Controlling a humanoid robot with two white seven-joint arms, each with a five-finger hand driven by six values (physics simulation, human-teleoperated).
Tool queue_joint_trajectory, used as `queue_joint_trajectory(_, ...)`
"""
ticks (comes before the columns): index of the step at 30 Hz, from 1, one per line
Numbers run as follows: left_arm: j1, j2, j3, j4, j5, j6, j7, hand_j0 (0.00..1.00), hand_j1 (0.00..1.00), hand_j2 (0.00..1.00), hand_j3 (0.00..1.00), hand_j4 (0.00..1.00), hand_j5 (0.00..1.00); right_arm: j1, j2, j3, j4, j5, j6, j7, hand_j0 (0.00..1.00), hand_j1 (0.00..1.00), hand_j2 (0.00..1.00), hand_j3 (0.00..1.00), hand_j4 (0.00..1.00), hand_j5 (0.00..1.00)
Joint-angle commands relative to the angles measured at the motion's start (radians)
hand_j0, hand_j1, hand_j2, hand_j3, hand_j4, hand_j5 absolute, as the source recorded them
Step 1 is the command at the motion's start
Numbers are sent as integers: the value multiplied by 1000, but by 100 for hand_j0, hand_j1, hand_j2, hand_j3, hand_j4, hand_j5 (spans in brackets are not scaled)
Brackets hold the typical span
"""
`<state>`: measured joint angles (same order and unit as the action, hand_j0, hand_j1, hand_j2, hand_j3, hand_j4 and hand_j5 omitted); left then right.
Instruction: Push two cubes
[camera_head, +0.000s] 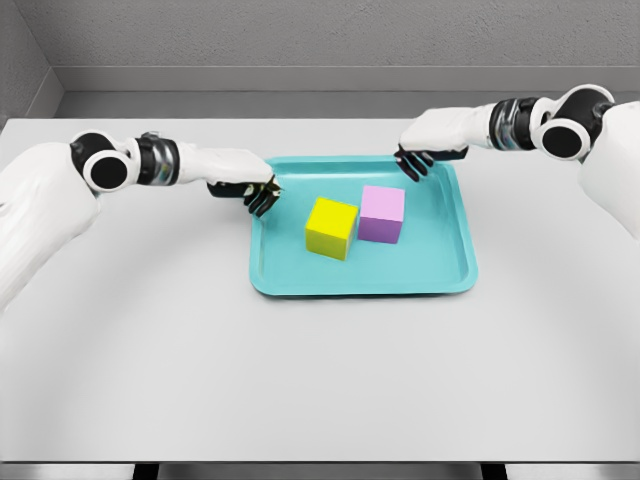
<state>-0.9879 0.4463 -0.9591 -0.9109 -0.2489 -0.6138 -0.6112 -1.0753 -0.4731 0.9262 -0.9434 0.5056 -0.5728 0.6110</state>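
Where the teal tray (455, 275) sits on the white surface (320, 380), you will find both cubes inside it, near its middle. The yellow cube (331, 227) stands left of the pink cube (382, 214); their near corners look to be touching or just apart, and you cannot tell which from the head view.

Your left hand (255, 192) is at the tray's left rim, close to its far left corner. Its dark fingers are curled downward and hold nothing. The yellow cube lies just to the right of this hand and slightly nearer the robot, with a clear gap of tray floor between them.

Your right hand (417, 163) is over the tray's far rim, right of centre. Its fingers are likewise curled down, gripping nothing. The pink cube lies just in front of it, nearer the robot and a little to the left, not in contact.

Both forearms reach in from the picture's sides, above the surface.
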Motion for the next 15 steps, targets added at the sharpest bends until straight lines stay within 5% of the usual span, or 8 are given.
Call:
queue_joint_trajectory(1, 11, 114, -1, -186, 83, 3, 0, 15, 15, 15, 15, 15, 15, 0, 27, 0, 14, 10, 21, 0, 19, 19, 19, 19, 19, 19)
queue_joint_trajectory(4, 43, 146, -130, -434, 146, 3, 0, 14, 14, 14, 14, 14, 14, -3, 42, 2, 20, 17, 22, 0, 19, 19, 19, 19, 19, 19)
queue_joint_trajectory(11, 51, 89, -170, -433, 142, 3, 0, 14, 14, 14, 14, 14, 14, -14, 50, -3, 44, 31, 22, 0, 19, 19, 19, 19, 19, 19)
queue_joint_trajectory(15, 51, 19, -170, -338, 96, 3, 0, 14, 14, 14, 14, 14, 14, -25, 39, -17, 44, 30, 22, 0, 19, 19, 19, 19, 19, 19)
